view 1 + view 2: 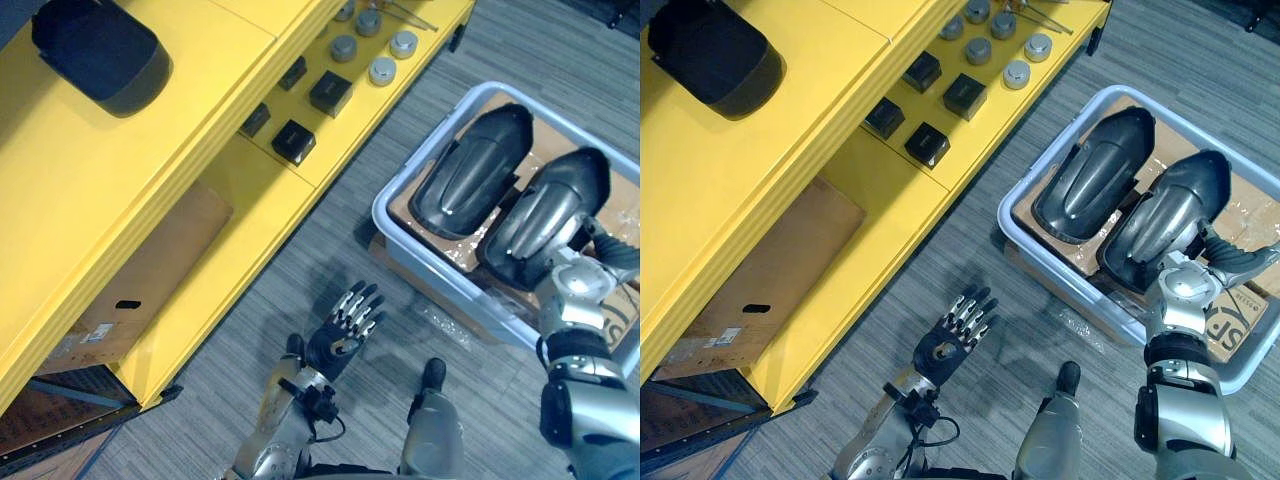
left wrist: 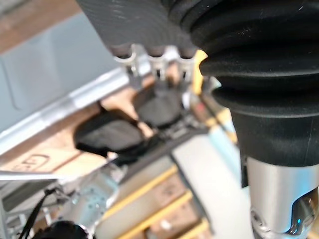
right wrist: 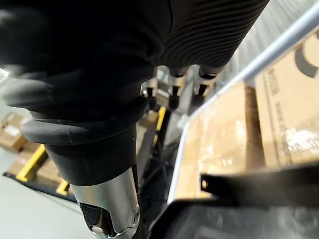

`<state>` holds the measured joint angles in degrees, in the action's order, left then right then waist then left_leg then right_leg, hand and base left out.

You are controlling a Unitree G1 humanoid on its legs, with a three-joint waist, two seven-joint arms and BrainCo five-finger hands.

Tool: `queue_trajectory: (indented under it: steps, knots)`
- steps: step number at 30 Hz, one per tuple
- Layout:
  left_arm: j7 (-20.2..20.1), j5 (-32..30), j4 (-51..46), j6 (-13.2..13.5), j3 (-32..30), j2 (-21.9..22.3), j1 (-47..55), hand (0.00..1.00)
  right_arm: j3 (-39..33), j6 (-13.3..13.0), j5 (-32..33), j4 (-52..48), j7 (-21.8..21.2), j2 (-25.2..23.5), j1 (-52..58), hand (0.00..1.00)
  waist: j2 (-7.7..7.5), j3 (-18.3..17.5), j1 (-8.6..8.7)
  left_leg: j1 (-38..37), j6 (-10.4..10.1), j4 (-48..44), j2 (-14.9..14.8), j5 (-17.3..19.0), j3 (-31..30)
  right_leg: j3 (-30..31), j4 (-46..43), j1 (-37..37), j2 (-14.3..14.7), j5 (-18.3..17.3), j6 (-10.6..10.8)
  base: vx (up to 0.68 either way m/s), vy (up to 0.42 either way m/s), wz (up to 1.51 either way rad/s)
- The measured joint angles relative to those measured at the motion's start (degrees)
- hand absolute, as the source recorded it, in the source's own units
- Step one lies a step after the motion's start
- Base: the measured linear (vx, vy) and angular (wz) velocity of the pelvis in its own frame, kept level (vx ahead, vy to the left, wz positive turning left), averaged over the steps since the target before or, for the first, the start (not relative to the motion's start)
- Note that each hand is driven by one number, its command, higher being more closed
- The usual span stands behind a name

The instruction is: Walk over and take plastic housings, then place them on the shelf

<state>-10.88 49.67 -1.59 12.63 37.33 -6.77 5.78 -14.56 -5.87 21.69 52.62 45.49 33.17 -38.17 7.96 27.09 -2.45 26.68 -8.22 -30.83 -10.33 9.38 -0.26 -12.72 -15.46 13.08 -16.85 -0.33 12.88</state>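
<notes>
though glossy, two domed plastic housings (image 1: 470, 170)

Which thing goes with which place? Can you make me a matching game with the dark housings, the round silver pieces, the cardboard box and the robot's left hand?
Things:
1. dark housings
2. round silver pieces
3. cardboard box
4. left hand

Places:
A. low inside the yellow shelf
B. over the grey floor, fingers straight
C. in the pale bin
D. on the yellow shelf, by small black boxes

Pairs: 1-C, 2-D, 3-A, 4-B.
</notes>
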Motion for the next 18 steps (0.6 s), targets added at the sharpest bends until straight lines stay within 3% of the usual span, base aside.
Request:
queue_trajectory:
  steps: [1, 5, 10, 11, 18]
  knots:
    - [0.32, 0.0, 0.38, 0.03, 0.0, 0.39, -0.12, 0.0, -0.02, 0.55, 1.15, 1.21, -0.72, 0.57, -0.53, 0.0, 0.23, 0.32, -0.03, 0.28, 0.05, -0.35, 0.0, 0.03, -0.13, -0.01, -0.31, 0.2, -0.04, -0.02, 0.0, -0.07, 0.022, 0.0]
    - [2.02, 0.06, 3.26, 0.06, 1.12, 1.17, -1.05, 0.0, 0.02, 7.18, 5.84, 8.3, -3.2, 1.32, -2.98, 0.0, 0.74, 0.66, -1.18, 2.53, 0.11, -1.72, -0.04, 0.1, -0.76, 0.04, -2.65, 2.61, -0.29, -0.51, 0.29, -0.08, 0.017, 0.02]
    - [3.45, 0.35, 3.96, 0.12, 1.69, 1.58, -1.73, 0.0, 0.08, 9.86, 6.79, 11.5, -4.98, 4.31, -5.25, 0.0, 1.01, 0.73, -3.09, 4.22, 0.16, -1.61, 0.31, -0.83, -0.94, -0.01, -4.92, 5.18, -0.95, -0.96, 0.33, -0.06, 0.001, 0.04]
    - [3.68, 1.07, 4.11, 0.12, 1.74, 1.99, -2.24, 0.0, 0.22, 10.49, 6.47, 12.05, -5.58, 5.33, -5.86, 1.0, 1.31, 0.85, -3.18, 4.86, 0.29, -1.63, 0.77, -1.2, -1.07, -0.05, -6.06, 6.11, -1.51, -1.35, 0.37, -0.06, 0.0, 0.17]
    - [4.53, 1.97, 5.37, 0.24, -0.03, 2.82, -6.43, 0.0, 5.06, 14.95, 1.89, 12.89, -12.47, 11.7, -7.12, 1.0, 1.74, 0.97, -3.66, 9.92, 0.81, -3.65, 1.84, -2.09, -1.99, -0.08, -11.29, 11.95, -3.15, -2.51, 0.17, -0.07, 0.004, 0.09]
